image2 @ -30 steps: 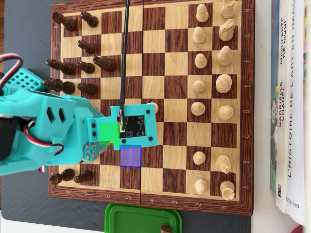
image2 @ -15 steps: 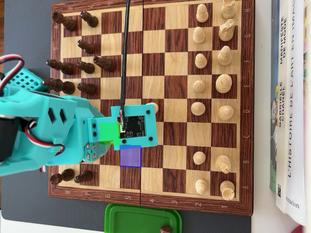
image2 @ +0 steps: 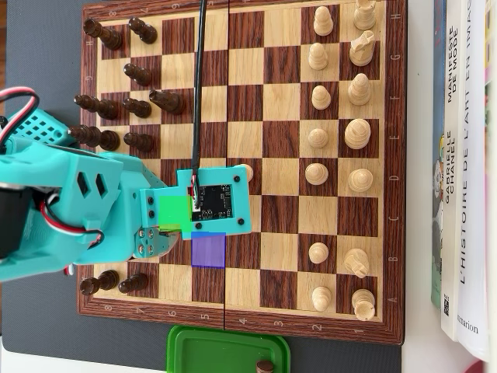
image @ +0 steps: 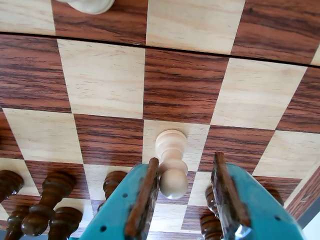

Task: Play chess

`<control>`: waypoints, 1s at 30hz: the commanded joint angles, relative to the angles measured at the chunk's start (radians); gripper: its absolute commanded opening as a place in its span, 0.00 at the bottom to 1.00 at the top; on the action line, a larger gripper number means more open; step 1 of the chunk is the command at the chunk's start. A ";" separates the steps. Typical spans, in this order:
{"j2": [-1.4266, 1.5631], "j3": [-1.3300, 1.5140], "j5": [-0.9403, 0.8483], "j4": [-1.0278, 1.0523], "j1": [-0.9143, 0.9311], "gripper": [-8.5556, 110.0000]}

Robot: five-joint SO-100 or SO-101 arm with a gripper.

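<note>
**Fingers straddle a light pawn mid-board**

Wrist view: the gripper point(image: 182, 172) hangs low over the board point(image: 105, 80) with its two fingers point(image: 142, 197) apart and a light pawn point(image: 171, 162) between them. The pawn sits close against the left finger and may touch it; a clear gap separates it from the right one. It leans toward the camera, and I cannot tell whether that is the lens or a real tilt. Its base rests on a light square. The step in hand looks like the release of this pawn. Next, the fingers need to open clear of its neck, then lift straight up before any sideways travel. Dark pieces point(image: 47, 200) stand just behind and to the left of the pawn, under and beside the fingers, and these crowd the grip. A second light piece point(image: 90, 5) shows at the top edge, well apart from the pawn.

Overhead view: the teal arm point(image2: 70, 210) reaches in from the left of the board point(image2: 396, 155), and its camera mount hides the fingers. Only a sliver of the second light piece peeks out at the mount's upper right corner. Green point(image2: 175, 210) and purple point(image2: 208, 250) square overlays lie at the mount. Dark pieces point(image2: 124, 109) line the left ranks, light pieces point(image2: 342, 140) the right. A green tray point(image2: 225, 350) sits below the board, and books point(image2: 466, 171) lie on the counter at the right.
</note>
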 commanded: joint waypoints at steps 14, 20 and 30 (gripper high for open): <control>0.124 -0.011 -0.006 -0.003 -0.032 0.21; 0.295 -0.015 -0.006 0.031 -0.031 0.21; 0.537 -0.008 0.005 0.037 -0.038 0.21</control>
